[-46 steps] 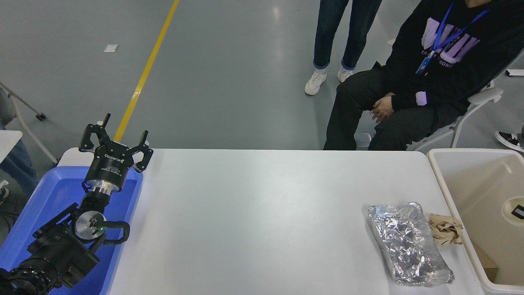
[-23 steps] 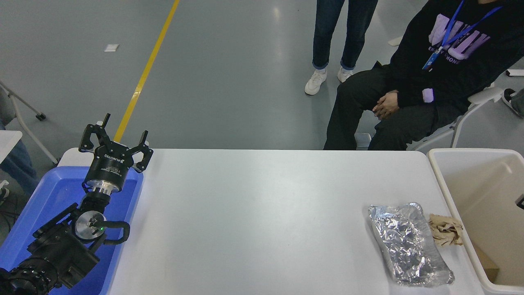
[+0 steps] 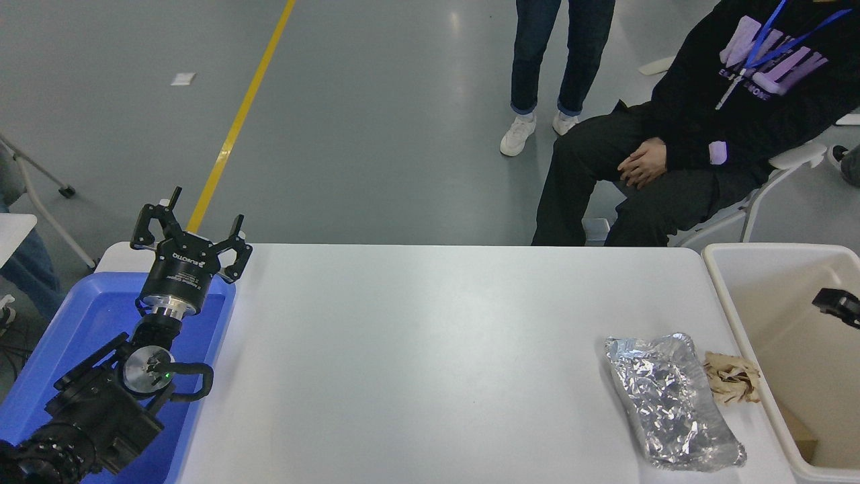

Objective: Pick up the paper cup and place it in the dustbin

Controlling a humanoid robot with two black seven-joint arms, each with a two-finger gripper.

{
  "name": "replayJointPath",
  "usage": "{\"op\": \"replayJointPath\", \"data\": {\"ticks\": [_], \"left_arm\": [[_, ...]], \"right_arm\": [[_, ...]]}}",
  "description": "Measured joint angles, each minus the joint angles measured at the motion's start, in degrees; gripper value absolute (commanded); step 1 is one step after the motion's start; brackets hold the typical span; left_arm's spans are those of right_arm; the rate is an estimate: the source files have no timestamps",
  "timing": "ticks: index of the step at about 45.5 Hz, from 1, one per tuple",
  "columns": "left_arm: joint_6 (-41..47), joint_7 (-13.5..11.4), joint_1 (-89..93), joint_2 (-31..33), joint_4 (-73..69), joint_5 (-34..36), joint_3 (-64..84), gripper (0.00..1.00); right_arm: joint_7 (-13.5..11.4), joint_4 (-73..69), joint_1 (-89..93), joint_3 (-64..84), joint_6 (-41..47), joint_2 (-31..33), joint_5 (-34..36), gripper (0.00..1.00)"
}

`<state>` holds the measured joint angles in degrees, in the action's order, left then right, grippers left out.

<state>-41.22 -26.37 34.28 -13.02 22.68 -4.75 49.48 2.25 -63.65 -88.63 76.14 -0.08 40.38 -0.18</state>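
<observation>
Since 0.5 s ago: right end effector (image 3: 836, 306) has come further into view at the right edge, over the dustbin (image 3: 729, 306); only a black tip shows, so its finger state cannot be told. The seated person (image 3: 705, 128) has shifted slightly. Paper cup not visible in the current head view. Left end effector (image 3: 190, 227) parked at lower left above the blue tub (image 3: 80, 323), fingers spread apart, nothing between them. Crumpled foil tray (image 3: 672, 400) on the bench (image 3: 416, 363) near the dustbin, brown paper wad (image 3: 731, 378) touching its right side.
</observation>
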Motion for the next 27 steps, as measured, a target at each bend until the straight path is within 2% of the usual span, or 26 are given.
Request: {"op": "replayJointPath", "data": {"ticks": [8, 17, 27], "left_arm": [[0.00, 0.00, 0.00, 0.00, 0.00, 0.00, -0.01, 0.98], [0.07, 0.00, -0.01, 0.01, -0.01, 0.01, -0.01, 0.98], [0.09, 0.00, -0.01, -0.04, -0.03, -0.06, 0.01, 0.98]], "right_arm": [[0.01, -5.21, -10.81, 4.83, 11.44, -2.69, -0.15, 1.00], [-0.08, -9.88, -23.28, 5.90, 30.82, -9.53, -0.49, 1.00], [-0.15, -16.68, -37.58, 3.71, 40.08, -14.71, -0.45, 1.00]]}}
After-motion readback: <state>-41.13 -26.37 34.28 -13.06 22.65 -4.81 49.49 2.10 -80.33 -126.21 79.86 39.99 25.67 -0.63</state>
